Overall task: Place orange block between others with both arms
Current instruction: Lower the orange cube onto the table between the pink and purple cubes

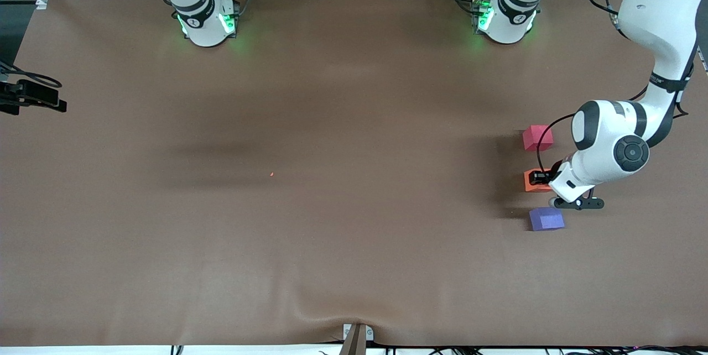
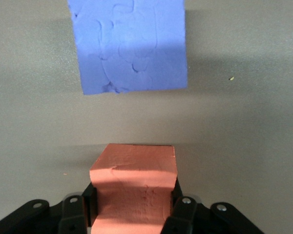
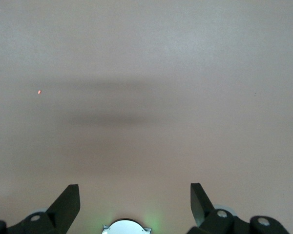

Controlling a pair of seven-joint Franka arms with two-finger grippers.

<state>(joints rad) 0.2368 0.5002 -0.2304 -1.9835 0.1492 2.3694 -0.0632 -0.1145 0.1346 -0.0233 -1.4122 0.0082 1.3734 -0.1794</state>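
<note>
The front camera is looking down from high across the bench (image 1: 310, 222), facing both arm bases along its top edge and taking in the whole brown surface. The left wrist camera is sitting close above the left pincer (image 2: 134, 207), looking past the orange block (image 2: 134, 187) to the purple-blue cube (image 2: 131, 46); both are also showing in the front view at the left arm's end. The right wrist camera is looking down past the right pincer (image 3: 134, 204) at bare bench, sharing with the front view a small orange speck (image 3: 39, 91).
</note>
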